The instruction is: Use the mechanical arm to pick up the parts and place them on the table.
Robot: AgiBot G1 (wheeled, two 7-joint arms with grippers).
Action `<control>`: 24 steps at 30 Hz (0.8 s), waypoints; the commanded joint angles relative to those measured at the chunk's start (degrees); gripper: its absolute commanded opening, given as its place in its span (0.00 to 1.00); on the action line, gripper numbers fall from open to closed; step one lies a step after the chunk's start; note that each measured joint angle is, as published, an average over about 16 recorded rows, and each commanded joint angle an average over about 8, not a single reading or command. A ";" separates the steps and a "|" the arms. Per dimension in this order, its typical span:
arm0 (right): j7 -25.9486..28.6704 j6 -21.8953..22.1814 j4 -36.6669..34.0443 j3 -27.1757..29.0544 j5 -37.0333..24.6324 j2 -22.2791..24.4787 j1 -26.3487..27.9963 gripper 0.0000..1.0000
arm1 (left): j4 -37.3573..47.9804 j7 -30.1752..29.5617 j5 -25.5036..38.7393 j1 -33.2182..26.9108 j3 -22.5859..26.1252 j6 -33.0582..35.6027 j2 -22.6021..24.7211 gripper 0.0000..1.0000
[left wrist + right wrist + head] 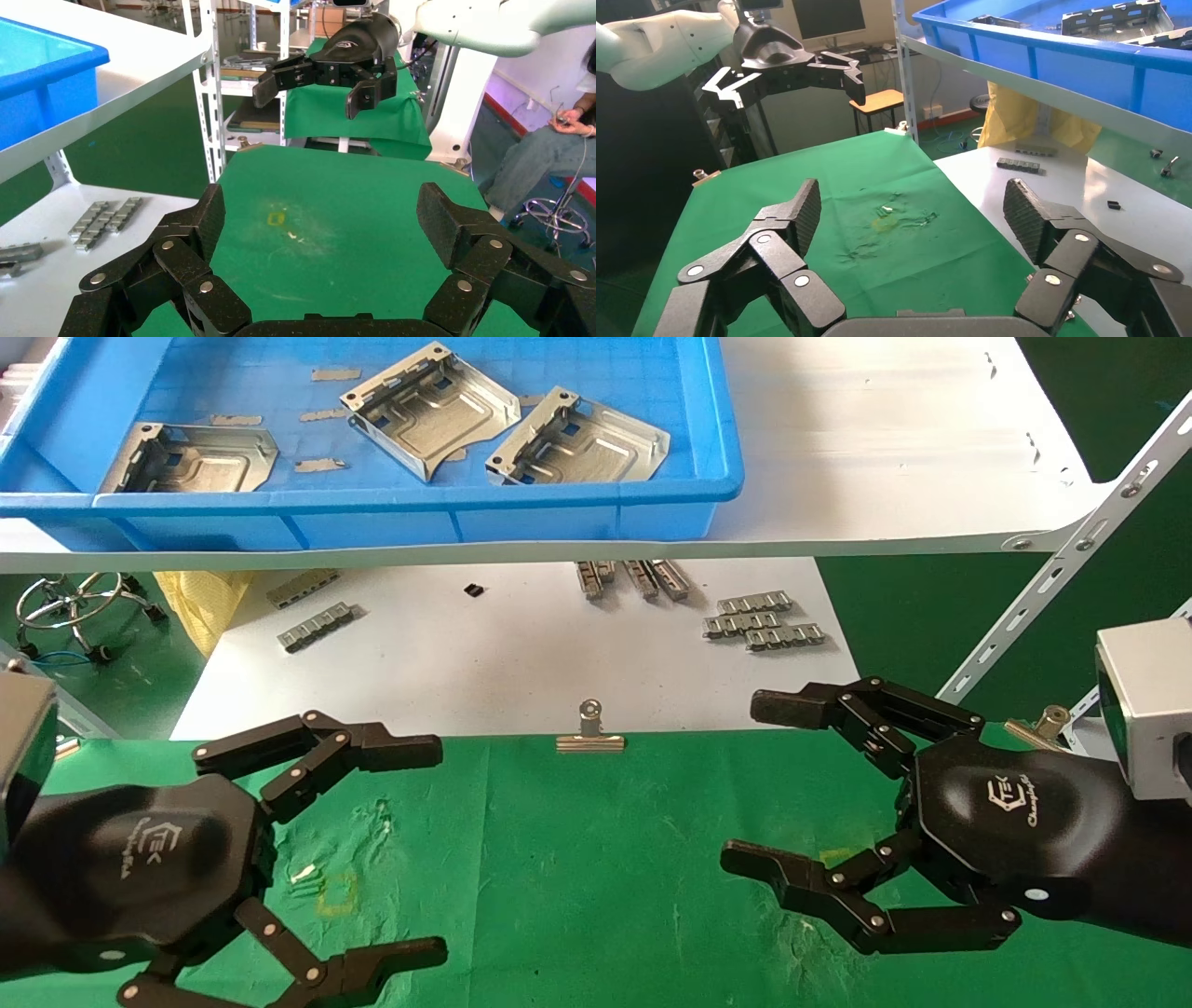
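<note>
Landmark: flat table covered in wrinkled bright green cloth (596,859), with scuffed spots toward its left side.
Left gripper: glossy black gripper hand with jointed linkage fingers (410,850), above the left part of the green table; fingers spread wide apart, nothing between them.
Right gripper: matching glossy black gripper hand on a silver-grey box wrist (745,784), above the right part of the green table; fingers spread wide apart, nothing between them.
Parts: three silvery stamped sheet-metal plates with embossed channels (430,407), none on the green table; all lie in a blue plastic tray (466,514).
Tray: on a white shelf board (885,449), beyond and higher than the green table.
White sheet (521,654): at the far edge of the green table, below the shelf board.
Strips: small grey ridged metal strips (762,619), scattered on the white sheet.
Clip: silver binder clip (590,733), at the far edge of the green table, mid-width.
</note>
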 commanded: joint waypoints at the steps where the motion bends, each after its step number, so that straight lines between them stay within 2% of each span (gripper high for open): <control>1: 0.00 0.00 0.00 0.00 0.00 0.00 0.00 0.00 | 0.00 0.00 0.00 0.00 0.00 0.00 0.00 1.00; 24: 0.00 0.00 0.00 0.00 0.00 0.00 0.00 0.00 | 0.00 0.00 0.00 0.00 0.00 0.00 0.00 1.00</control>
